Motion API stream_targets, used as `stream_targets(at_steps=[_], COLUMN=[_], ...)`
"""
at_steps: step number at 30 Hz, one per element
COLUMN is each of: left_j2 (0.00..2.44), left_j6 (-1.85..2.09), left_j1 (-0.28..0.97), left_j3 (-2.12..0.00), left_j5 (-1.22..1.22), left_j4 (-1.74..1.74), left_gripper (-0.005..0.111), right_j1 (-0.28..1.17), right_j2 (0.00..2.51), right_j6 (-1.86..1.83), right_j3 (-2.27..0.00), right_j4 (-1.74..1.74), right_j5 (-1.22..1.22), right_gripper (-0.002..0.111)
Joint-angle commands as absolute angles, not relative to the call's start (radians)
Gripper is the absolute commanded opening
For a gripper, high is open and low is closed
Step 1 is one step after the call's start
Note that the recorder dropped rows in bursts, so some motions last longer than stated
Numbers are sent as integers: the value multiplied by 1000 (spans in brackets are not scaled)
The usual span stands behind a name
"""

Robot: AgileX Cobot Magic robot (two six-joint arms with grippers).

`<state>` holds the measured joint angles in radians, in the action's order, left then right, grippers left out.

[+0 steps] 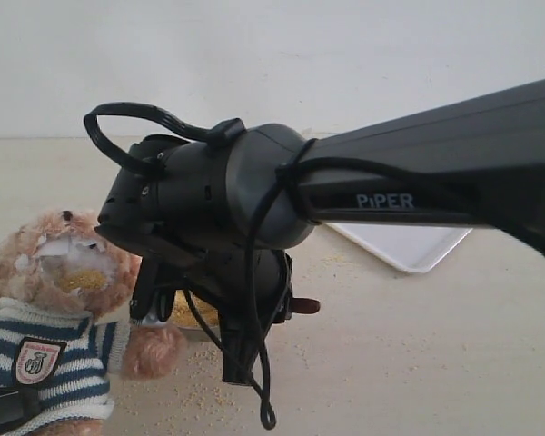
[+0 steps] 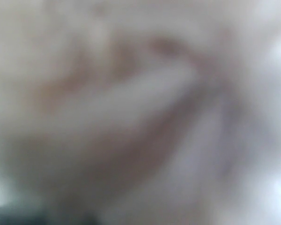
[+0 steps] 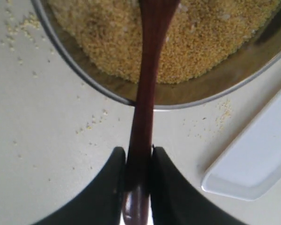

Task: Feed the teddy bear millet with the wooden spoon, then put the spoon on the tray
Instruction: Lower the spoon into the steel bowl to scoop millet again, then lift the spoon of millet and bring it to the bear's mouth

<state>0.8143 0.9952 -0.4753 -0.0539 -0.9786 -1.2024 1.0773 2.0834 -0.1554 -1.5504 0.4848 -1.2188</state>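
Observation:
My right gripper is shut on the handle of the wooden spoon. The spoon's front end reaches over the millet in the round metal bowl and is cut off by the frame edge. The handle's tip pokes out behind my right wrist. The teddy bear sits at the lower left in its striped shirt, with millet grains stuck on its white muzzle. The white tray lies behind my right arm, beside the bowl. The left wrist view is only a pale brown blur, so the left jaws are unreadable.
My right arm crosses the exterior view and hides most of the bowl. Loose millet grains are scattered on the light table by the bear and around the bowl. A dark part sits against the bear's shirt at the bottom left.

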Motion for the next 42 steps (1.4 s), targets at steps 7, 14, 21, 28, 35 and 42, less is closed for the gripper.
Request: stream_targets(at_steps=[7, 14, 21, 28, 35, 42], left_j2=[806, 806, 806, 806, 806, 806], left_j6=[1002, 1002, 1002, 1002, 1002, 1002], left_j1=[-478, -478, -478, -478, -478, -478], left_j3=[-52, -52, -52, -52, -52, -52], left_j5=[-990, -990, -990, -990, -990, -990], left_j4=[-1222, -1222, -1222, -1222, -1222, -1222], left_gripper=[5, 5, 5, 5, 5, 5], right_j1=[1066, 1025, 979, 958, 936, 889], right_j2=[2081, 2081, 2078, 2059, 2053, 2021], right_j6=[-168, -166, -163, -155, -140, -137], right_j3=[-1642, -1642, -1642, -1642, -1642, -1642], right_j4=[376, 258, 216, 276, 265, 158], right_j5=[-1221, -1221, -1221, -1221, -1221, -1221], right_gripper=[1, 1, 1, 1, 1, 1])
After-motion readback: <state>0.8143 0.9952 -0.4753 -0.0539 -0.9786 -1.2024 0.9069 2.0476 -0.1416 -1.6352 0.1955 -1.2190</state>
